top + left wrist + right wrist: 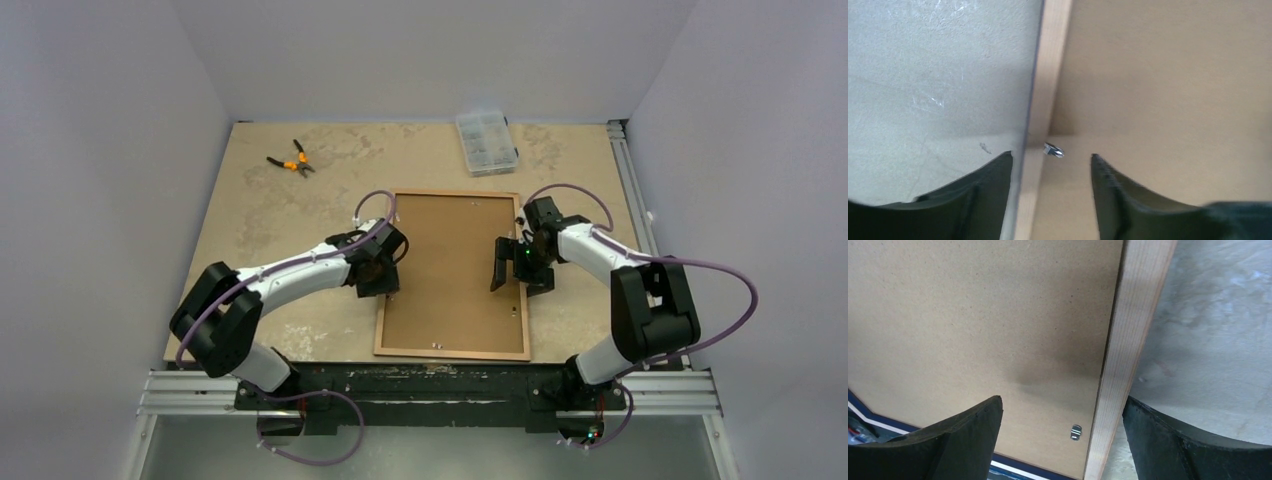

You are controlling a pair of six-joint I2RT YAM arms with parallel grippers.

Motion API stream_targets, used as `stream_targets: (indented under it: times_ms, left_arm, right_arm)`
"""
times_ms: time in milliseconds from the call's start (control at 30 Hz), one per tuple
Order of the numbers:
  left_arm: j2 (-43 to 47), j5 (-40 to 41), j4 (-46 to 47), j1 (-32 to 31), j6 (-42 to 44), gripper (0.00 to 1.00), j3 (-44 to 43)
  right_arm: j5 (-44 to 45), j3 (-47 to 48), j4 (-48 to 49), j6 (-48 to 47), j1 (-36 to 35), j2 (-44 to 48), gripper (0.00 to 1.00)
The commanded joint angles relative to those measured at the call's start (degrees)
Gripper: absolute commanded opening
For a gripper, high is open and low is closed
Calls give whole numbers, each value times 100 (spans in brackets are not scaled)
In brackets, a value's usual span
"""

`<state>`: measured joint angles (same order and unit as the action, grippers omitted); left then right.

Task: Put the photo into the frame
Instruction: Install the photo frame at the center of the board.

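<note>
The frame [450, 352] lies flat on the table, its light wood-brown face up. A plain brown board [450, 270] fills it. The photo is not in view. My left gripper [385, 287] is open and empty; in the left wrist view [1050, 155] its fingers straddle the left rail [1045, 90], close to a small metal tab [1053, 149]. My right gripper [498, 268] is open and empty; in the right wrist view [1062, 399] it straddles the right rail [1120, 355], with a metal tab [1076, 432] on the board beside the rail.
Orange-handled pliers [290, 160] lie at the far left of the table. A clear plastic parts box [486, 142] stands at the back, just beyond the frame. A dark blue and white strip [1013, 467] shows past the board's edge; I cannot tell what it is.
</note>
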<state>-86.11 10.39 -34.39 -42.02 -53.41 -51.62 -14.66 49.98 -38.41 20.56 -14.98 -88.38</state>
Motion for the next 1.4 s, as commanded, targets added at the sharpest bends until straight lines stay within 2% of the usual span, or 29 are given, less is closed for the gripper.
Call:
stream_targets:
  times_ms: [0,100,233,333,500,667,1033,1167,1300,1367]
  left_arm:
    - [840,-66,19,139,-51,66,125]
    - [1313,-288,145,440,-85,76,481]
    - [1737,-449,216,923,-54,77,933]
    - [1807,-223,-15,1059,36,78,1048]
    - [1616,204,-448,1096,195,81,987]
    - [1403,279,-439,1168,262,83,1056]
    - [1537,341,-578,1363,368,85,1149]
    - [1745,293,-646,1607,454,86,1256]
    - [1920,82,-522,1965,548,89,1529]
    - [1939,-80,-415,2142,588,89,1633]
  right_arm:
    - [-71,227,331,49,-483,-317,86]
    - [78,463,358,157,-845,-469,86]
    - [613,964,151,235,-1418,-726,86]
    - [1255,1149,-125,314,-1716,-757,86]
    - [1705,900,-276,464,-1891,-482,87]
    - [1665,492,-106,601,-1892,-315,85]
    - [1715,238,-140,668,-2024,-200,61]
    - [1722,147,-175,699,-2069,-148,47]
    - [1776,100,-221,705,-2082,-118,25]
    - [1807,113,-243,704,-2080,-129,20]
